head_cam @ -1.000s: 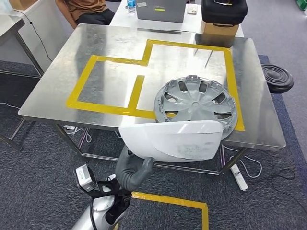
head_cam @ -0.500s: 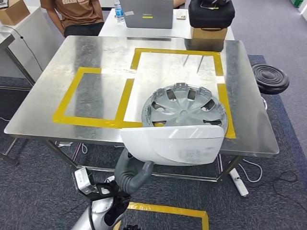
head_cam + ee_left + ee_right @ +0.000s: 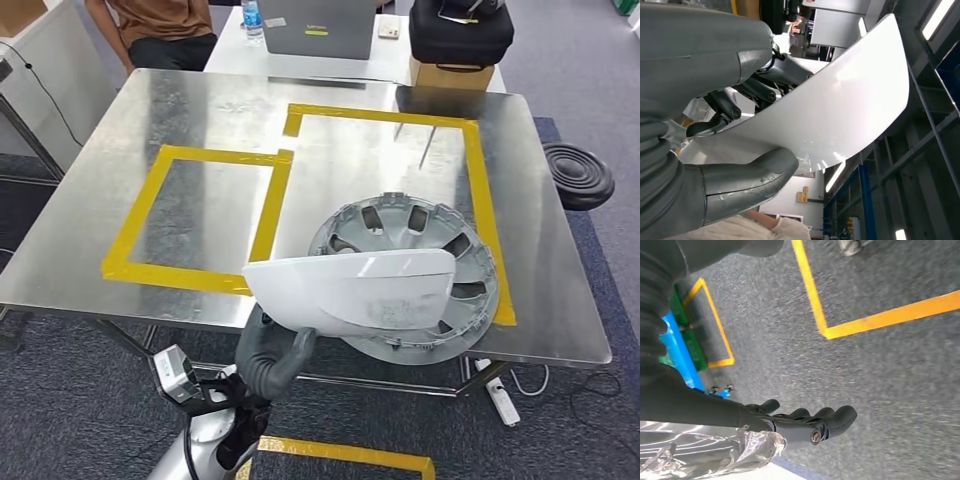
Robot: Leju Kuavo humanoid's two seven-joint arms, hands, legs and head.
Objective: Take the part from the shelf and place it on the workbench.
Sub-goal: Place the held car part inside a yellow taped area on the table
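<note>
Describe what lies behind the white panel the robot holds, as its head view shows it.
Behind the white panel, held by the left hand, a grey wheel cover lies on the steel table. The cover's middle is hidden by the panel.

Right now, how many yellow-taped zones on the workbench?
2. The smaller taped rectangle is on the left of the workbench. The larger taped rectangle is on the right, with the hubcap lying across its near corner and the white part hiding some tape.
</note>
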